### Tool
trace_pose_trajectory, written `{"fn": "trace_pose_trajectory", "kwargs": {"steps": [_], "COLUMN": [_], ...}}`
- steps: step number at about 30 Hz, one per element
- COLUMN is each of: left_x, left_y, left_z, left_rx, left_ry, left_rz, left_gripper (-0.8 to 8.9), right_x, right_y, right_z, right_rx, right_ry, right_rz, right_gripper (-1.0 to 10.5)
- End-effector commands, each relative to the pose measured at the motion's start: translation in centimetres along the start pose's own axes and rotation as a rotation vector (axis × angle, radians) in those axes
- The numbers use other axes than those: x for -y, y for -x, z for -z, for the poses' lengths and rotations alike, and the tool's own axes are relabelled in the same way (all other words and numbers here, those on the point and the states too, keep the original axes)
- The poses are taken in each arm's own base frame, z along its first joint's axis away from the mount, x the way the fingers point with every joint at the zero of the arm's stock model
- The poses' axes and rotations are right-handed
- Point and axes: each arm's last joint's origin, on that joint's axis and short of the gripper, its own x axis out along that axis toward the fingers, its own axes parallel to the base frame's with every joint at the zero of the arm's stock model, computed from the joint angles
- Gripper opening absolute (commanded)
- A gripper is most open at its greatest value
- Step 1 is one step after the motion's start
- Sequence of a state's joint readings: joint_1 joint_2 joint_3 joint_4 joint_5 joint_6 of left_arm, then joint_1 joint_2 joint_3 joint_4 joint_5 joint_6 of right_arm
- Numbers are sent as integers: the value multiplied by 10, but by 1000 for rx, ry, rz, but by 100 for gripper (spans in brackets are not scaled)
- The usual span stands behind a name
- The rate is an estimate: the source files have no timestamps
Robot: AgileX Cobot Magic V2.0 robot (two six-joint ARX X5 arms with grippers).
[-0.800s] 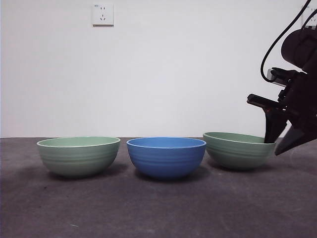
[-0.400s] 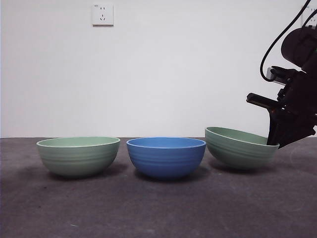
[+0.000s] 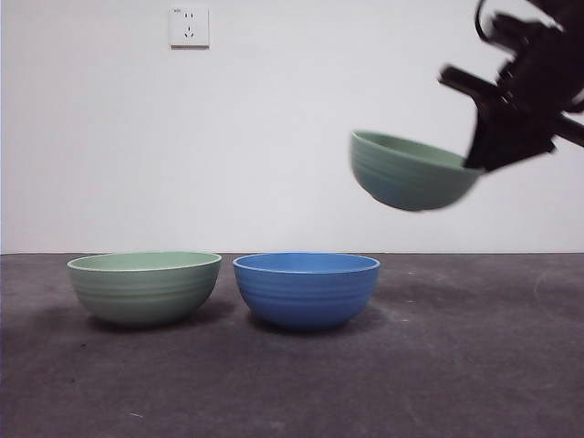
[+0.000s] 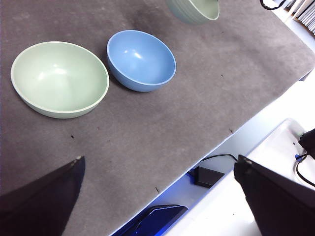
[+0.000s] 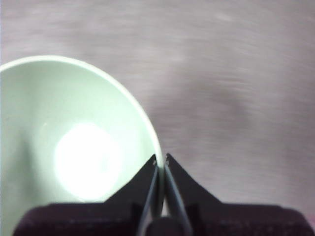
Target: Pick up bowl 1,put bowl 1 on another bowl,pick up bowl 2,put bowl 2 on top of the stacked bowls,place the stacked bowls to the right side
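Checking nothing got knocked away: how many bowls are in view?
3. A green bowl rests on the table at the left, the blue bowl rests beside it, and a second green bowl hangs in the air, tilted, clamped at its rim by the right hand.

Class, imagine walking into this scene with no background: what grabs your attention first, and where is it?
First, the pale green bowl hanging tilted in the air, above and right of the others, its rim pinched by the right gripper with jaws shut on it. Below, the blue bowl sits mid-table with a second green bowl at its left, apart from it. The left gripper waits open over the table edge.
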State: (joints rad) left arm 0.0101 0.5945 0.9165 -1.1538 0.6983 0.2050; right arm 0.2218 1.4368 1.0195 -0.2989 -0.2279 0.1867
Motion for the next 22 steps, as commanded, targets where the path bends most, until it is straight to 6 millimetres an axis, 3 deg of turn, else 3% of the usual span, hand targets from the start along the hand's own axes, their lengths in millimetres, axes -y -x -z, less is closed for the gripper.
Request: {"fn": "trace_pose_trajectory", "kwargs": {"steps": [1,7,11,22], "left_x": [0,0,0,0], "left_y": [0,0,0,0], "left_z": [-1,-1,-1,-1], "left_rx": [7,7,6,7], "left_ry": [-6,-6,-5,11], "left_rz": [3,4,4,3], "left_gripper": [566,566,566,566], "right_x": [-18,-55,-68,-72], "right_y": [-4,-20,-34,-72], "right_z": [4,17,26,34], "right_rx": [-19,-50,-78,-152], "right_ry": [45,139,176,199], "right_rz": [-49,-65,-77,-22], "right_gripper": [-12,-12,-12,-12]}}
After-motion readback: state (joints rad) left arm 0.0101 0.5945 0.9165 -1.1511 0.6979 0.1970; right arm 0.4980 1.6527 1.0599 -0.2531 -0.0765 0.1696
